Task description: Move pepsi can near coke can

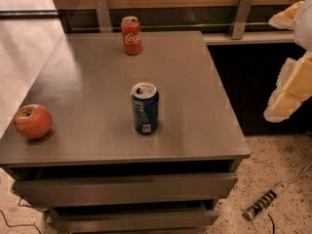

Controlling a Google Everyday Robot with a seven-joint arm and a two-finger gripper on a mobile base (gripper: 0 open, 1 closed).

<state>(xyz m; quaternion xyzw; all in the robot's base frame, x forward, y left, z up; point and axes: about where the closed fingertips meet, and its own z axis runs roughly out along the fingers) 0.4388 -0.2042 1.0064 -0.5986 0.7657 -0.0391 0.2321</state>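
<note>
Dark blue pepsi can (145, 108) upright on the table (195, 82), well apart from the cream gripper (292, 89), its spread unclear.

The pepsi can (145, 108) stands mid-table (195, 106), toward the near edge. The coke can (131, 35) stands well behind it at the far edge. An apple (32, 121) sits near left. The gripper (288, 91) hangs right, beyond the table's edge.

Gripper (288, 92) hangs far right, well apart from pepsi can (145, 109)
</note>
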